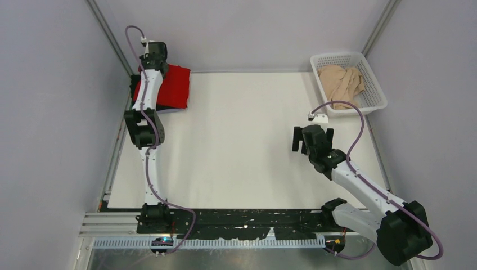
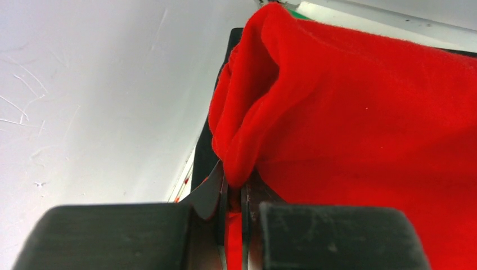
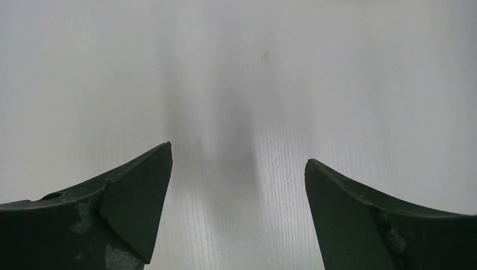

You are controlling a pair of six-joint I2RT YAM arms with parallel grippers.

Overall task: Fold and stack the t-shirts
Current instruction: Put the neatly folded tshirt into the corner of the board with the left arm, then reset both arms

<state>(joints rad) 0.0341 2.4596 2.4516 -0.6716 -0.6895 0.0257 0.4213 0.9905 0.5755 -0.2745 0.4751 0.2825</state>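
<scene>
A folded red t-shirt (image 1: 174, 85) lies at the table's far left corner on top of a black t-shirt (image 1: 136, 85), of which only the edges show. My left gripper (image 1: 153, 53) is at the shirt's far left edge, shut on a pinched fold of the red t-shirt (image 2: 360, 124); in the left wrist view the cloth bunches between the jaws of the left gripper (image 2: 233, 194). A beige t-shirt (image 1: 341, 83) lies crumpled in the basket. My right gripper (image 1: 313, 139) hovers open and empty over bare table, also shown in the right wrist view (image 3: 238, 163). A lavender shirt's edge shows beneath the black one at the near side of the stack.
A white lattice basket (image 1: 376, 93) stands at the far right corner. Grey walls close in the table on the left, back and right. A black rail (image 1: 236, 216) runs along the near edge by the arm bases.
</scene>
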